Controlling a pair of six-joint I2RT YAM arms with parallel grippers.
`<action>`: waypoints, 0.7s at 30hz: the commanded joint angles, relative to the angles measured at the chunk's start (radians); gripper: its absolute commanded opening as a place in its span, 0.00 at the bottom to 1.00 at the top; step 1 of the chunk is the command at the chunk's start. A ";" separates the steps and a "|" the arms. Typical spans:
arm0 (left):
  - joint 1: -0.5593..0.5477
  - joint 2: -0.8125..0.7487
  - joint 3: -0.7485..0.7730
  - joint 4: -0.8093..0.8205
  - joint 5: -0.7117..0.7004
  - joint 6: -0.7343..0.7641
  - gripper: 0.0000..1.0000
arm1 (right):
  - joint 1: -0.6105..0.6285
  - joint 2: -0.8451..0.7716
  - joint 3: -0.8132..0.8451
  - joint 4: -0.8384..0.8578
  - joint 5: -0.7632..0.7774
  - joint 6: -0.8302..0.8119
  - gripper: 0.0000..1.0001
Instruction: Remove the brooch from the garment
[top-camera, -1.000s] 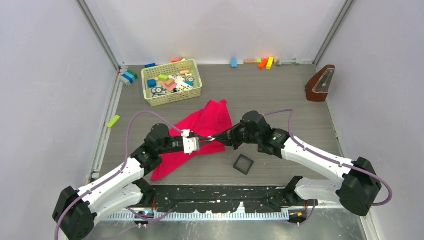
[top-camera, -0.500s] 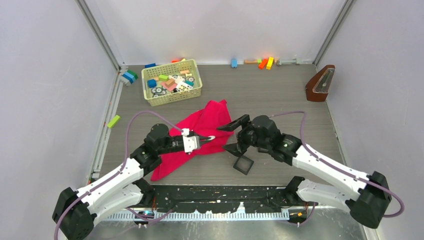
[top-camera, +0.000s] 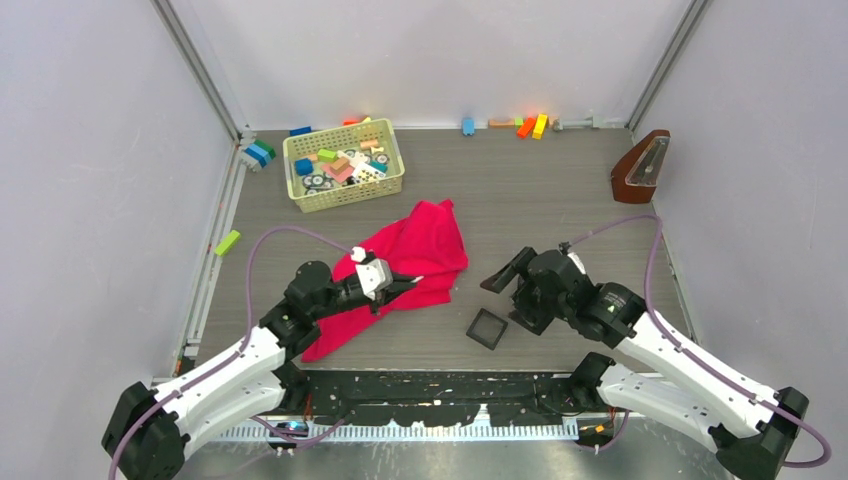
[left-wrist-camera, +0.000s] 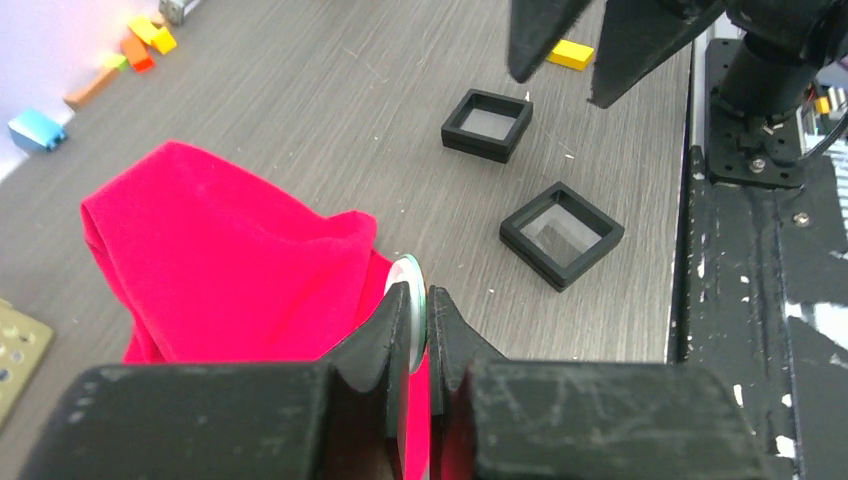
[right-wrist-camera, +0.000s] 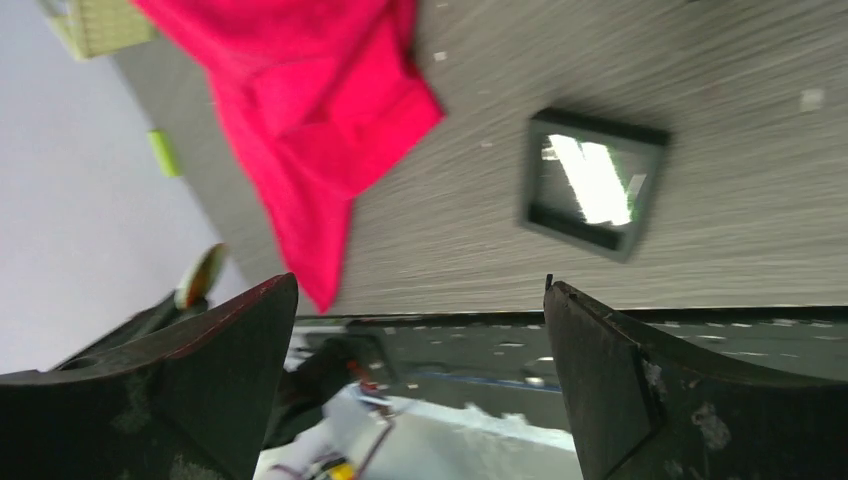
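Pinching brooch (left-wrist-camera: 408, 270) edgewise in left claw (left-wrist-camera: 420, 303) to draw it off garment (left-wrist-camera: 230, 250); right claw (right-wrist-camera: 420, 288) spread near bench's front edge.

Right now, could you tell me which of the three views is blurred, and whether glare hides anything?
Right wrist view: motion-blurred, the table grain streaked, and glare whites out the window of the black tray. Left wrist view: sharp, brooch and garment crisp. Top external view: evenly lit, crisp, only soft shadows.

Brooch (left-wrist-camera: 410, 276) edge-on — face hidden.
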 joint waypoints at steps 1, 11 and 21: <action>-0.003 -0.001 -0.028 0.133 -0.057 -0.139 0.00 | -0.004 -0.010 0.066 -0.247 0.116 -0.149 1.00; -0.003 0.054 -0.058 0.190 -0.251 -0.367 0.00 | -0.004 -0.051 0.009 -0.346 0.234 -0.251 0.97; -0.003 0.062 -0.074 0.220 -0.225 -0.370 0.00 | -0.001 0.095 -0.011 -0.276 0.193 -0.322 1.00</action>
